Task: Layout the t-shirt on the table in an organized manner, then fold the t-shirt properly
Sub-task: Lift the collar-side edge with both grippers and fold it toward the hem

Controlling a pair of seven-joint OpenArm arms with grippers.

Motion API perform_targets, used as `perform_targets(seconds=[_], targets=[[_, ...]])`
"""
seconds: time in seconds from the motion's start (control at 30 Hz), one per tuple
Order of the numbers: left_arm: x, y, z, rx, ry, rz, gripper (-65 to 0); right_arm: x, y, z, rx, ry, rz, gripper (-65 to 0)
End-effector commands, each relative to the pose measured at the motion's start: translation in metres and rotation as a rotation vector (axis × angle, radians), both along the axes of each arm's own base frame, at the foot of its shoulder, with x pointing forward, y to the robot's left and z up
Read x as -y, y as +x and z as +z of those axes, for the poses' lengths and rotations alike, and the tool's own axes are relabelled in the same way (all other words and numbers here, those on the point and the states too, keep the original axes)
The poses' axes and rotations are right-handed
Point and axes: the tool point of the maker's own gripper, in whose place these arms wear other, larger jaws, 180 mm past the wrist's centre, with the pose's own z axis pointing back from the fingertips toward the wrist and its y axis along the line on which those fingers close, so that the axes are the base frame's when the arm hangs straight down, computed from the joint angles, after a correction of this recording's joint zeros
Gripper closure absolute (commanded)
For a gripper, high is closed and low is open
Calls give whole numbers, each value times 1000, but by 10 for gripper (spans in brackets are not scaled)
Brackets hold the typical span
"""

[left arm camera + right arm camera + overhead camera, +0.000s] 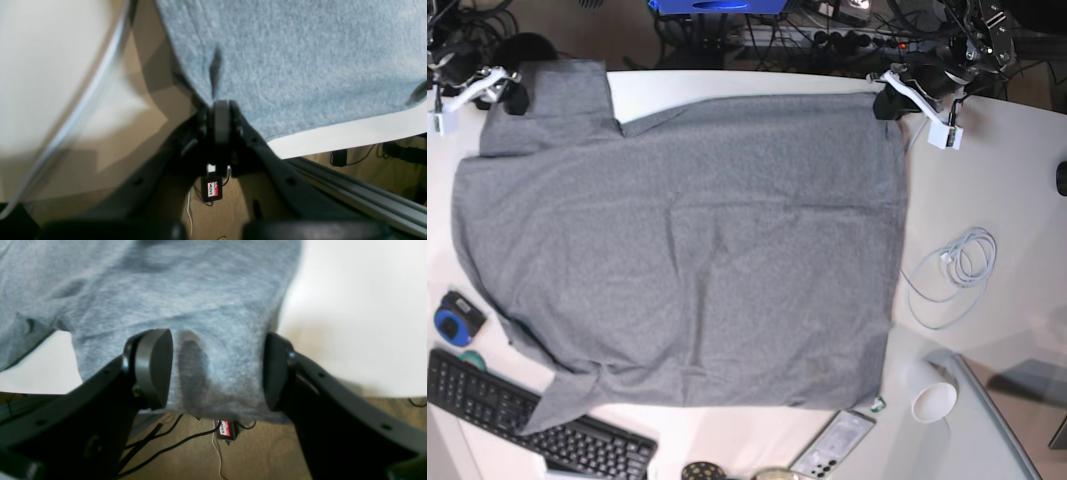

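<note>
The heather-grey t-shirt (pixel 697 250) lies spread almost flat across the white table (pixel 1007 180), with small wrinkles and a sleeve trailing at the near left corner. My left gripper (pixel 887 103) is at the shirt's far right corner, over the table's far edge. In the left wrist view the left gripper (pixel 221 106) is shut on the t-shirt's (pixel 300 60) edge, which puckers there. My right gripper (pixel 515 98) is at the far left corner. In the right wrist view the right gripper (pixel 217 370) is open, its pads either side of the t-shirt's (pixel 166 290) hem.
A coiled white cable (pixel 952 262) lies right of the shirt. A paper cup (pixel 933 400), a phone (pixel 832 445) and a grey glass panel (pixel 1007 420) sit near the front right. A black keyboard (pixel 517 415) and a blue round object (pixel 452 318) are at the front left.
</note>
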Motion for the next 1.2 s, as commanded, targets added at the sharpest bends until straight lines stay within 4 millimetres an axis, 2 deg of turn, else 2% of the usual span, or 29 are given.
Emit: perform_targets(seconds=[0.0, 0.07, 0.1, 0.17, 0.27, 0.37, 0.53, 0.63, 0.73, 0.9, 1.17], targets=[[-2, 5, 6, 27, 5, -5, 0, -3, -16, -7, -74, -5, 38, -377], [-2, 5, 6, 27, 5, -5, 0, -3, -16, -7, -74, -5, 38, -372], [-3, 5, 6, 28, 6, -4, 0, -3, -16, -7, -73, -5, 37, -345], [-3, 5, 6, 28, 6, -4, 0, -3, -16, -7, -73, -5, 37, -228], [-3, 5, 6, 28, 6, -4, 0, -2, -16, -7, -72, -7, 37, 0], [-2, 5, 6, 27, 5, -5, 0, 1, -12, -1, -56, -22, 39, -12], [-4, 4, 5, 20, 19, -11, 0, 3, -10, 28, -3, -96, 101, -5], [-9, 2, 8, 9, 107, -48, 0, -3, -13, 40, -2, -120, 134, -5], [-9, 11, 24, 49, 170, -89, 0, -8, -19, 48, -32, -140, 173, -5], [-14, 11, 41, 84, 214, -102, 0, -17, -25, 56, -34, -148, 192, -6], [-16, -11, 47, 60, 239, -129, 0, -20, -38, 64, -80, -174, 235, -6]])
